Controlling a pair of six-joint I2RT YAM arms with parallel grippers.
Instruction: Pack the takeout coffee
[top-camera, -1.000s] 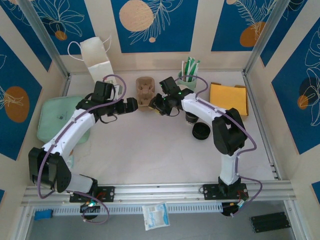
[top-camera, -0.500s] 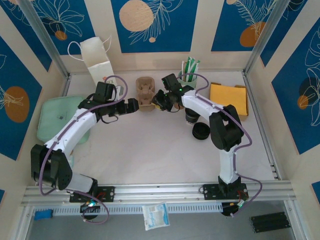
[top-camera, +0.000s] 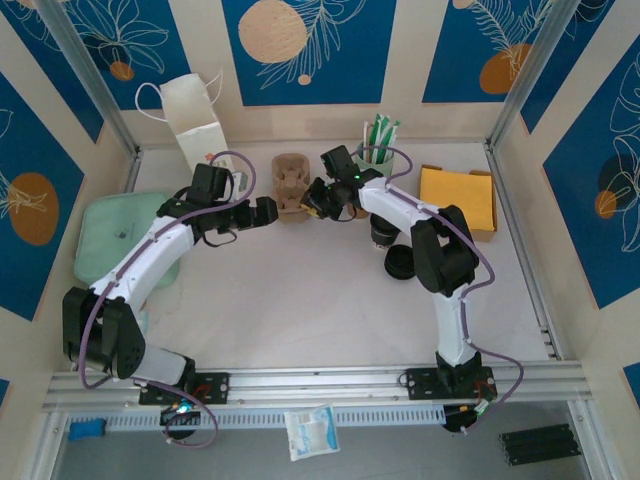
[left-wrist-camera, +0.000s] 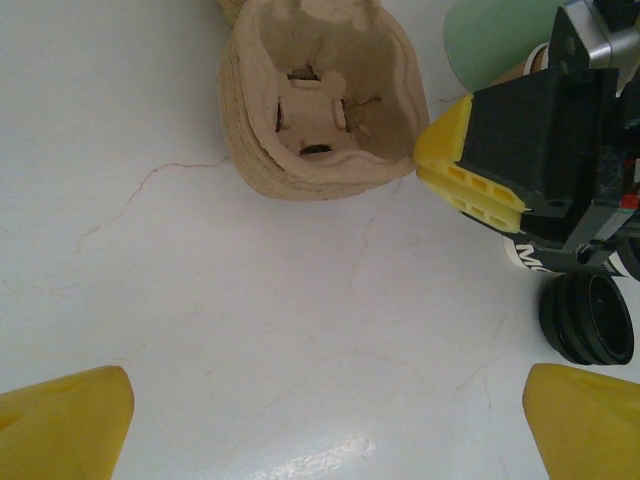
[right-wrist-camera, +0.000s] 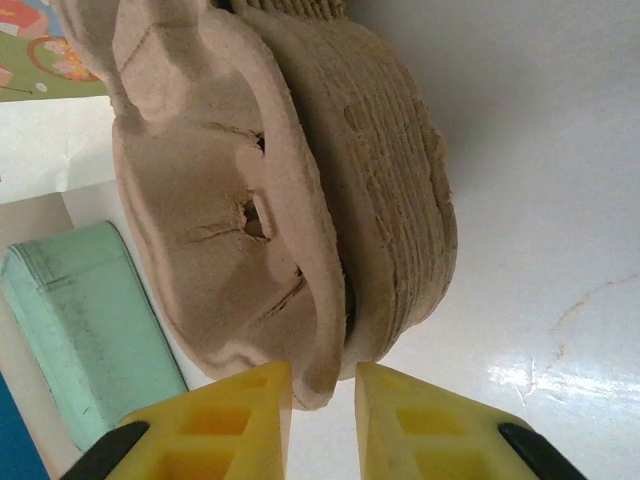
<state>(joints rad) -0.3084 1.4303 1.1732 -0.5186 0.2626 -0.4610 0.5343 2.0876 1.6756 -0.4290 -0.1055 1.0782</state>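
Now right end effector pinches carrier; left end effector wide

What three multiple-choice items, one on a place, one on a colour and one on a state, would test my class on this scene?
1. The stack of pulp carriers stands: A on the green tray; B between the two pincers; C inside the paper bag.
2. The fingers of the right pincer are: A red; B white; C yellow.
3. The left pincer is: A wide open; B shut on a lid; C shut on a carrier.
Answers: B, the top view shows a pincer at each side of the stack; C, the right wrist view shows yellow tips; A, its tips sit far apart in the left wrist view, holding nothing.
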